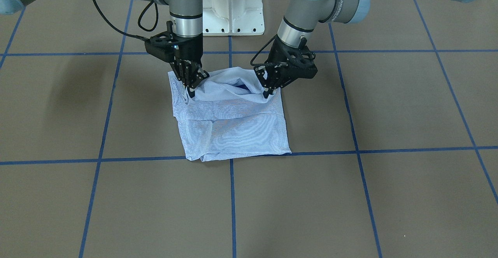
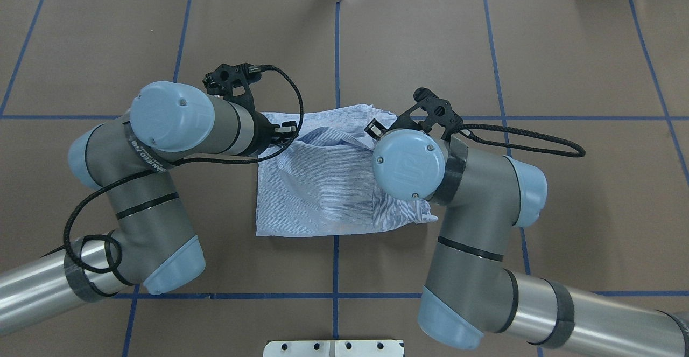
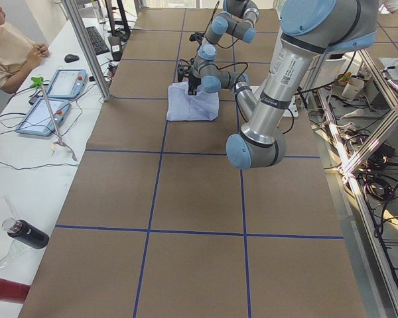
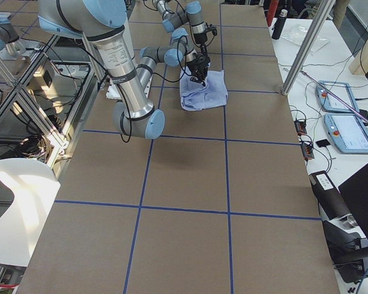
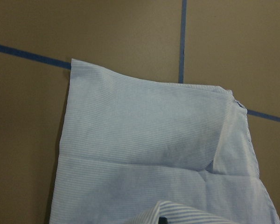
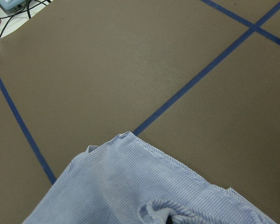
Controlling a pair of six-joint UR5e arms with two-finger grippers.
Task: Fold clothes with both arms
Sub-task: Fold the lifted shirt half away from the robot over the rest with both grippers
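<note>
Brown table point(image 1: 389, 106) gridded with blue tape point(image 1: 232, 203), white pedestal base point(image 1: 233, 13) at top centre of the front-facing view. Lying at frame centre: folded striped shirt point(image 1: 233, 129), flat below, rumpled along its upper edge. Pinched onto upper right corner of cloth: left gripper point(image 1: 268, 91), fingers together. Clamped likewise on upper left corner: right gripper point(image 1: 190, 90). Lifted slightly between both, sagging fabric edge.

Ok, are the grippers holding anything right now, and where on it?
Both pinch the shirt: left gripper and right gripper each grip one end of its raised edge nearest the robot.
</note>
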